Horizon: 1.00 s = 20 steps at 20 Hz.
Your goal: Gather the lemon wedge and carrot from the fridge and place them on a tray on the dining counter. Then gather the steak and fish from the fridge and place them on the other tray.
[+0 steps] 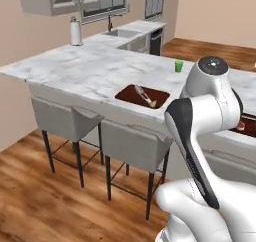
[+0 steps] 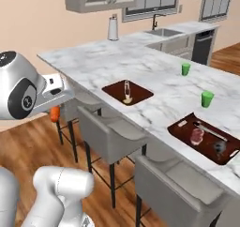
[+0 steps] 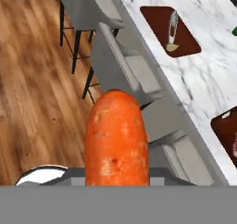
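- I see the carrot (image 3: pixel 116 140) large in the hand view, a blunt orange root that rises from the bottom edge straight along the gripper's line.
- The gripper is closed on the carrot; its own fingertips are hidden behind the root.
- In the right base view a small orange bit of the carrot (image 2: pixel 55 114) shows just under the white hand at the left, out over the wood floor (image 2: pixel 28 141) and off the edge of the table (image 2: pixel 154 76).
- The table is a long white marble top with grey veins, and grey stools (image 2: pixel 110 134) are tucked along its near side.
- A dark red tray (image 2: pixel 127 92) lies on the table near its edge; on it are a thin pale utensil and a small yellowish piece that I cannot make out.
- A second dark red tray (image 2: pixel 206 138) lies farther right on the same table, well apart from the first.
- On that second tray rests the pinkish steak (image 2: pixel 196 136), with the dark grey fish (image 2: pixel 218 147) just beside it.
- Two green cups (image 2: pixel 186 69) stand on the marble beyond the trays.
- A paper towel roll (image 1: pixel 75 32) stands upright at the table's far end, near a sink (image 1: pixel 122 33).
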Motion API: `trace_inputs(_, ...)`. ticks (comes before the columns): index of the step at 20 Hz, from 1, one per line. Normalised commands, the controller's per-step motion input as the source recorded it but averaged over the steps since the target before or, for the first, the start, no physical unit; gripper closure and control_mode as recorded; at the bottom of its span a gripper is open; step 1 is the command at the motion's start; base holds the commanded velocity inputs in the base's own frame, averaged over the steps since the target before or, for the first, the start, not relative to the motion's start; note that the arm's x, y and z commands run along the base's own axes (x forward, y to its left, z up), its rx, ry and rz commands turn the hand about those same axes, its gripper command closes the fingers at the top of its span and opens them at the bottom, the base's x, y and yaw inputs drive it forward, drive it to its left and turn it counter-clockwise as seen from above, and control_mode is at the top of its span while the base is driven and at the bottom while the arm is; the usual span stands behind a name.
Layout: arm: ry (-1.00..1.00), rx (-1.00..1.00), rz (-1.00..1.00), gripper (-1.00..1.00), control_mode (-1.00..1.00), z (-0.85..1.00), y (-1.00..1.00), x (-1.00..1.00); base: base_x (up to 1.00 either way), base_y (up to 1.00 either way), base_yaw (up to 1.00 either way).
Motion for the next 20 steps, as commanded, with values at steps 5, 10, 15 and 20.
trace_inputs(5,0.0,0.0,0.0,1.0,1.0,0.0,0.0,0.0,0.38,0.76,-0.72)
trace_inputs(10,0.0,0.0,0.0,1.0,1.0,0.0,0.0,0.0,0.02,1.0,-0.54)
trace_inputs(15,0.0,0.0,0.0,1.0,1.0,0.0,0.0,0.0,0.1,1.0,-0.55)
trace_inputs(20,0.0,0.0,0.0,1.0,1.0,0.0,0.0,0.0,0.46,0.84,-0.52)
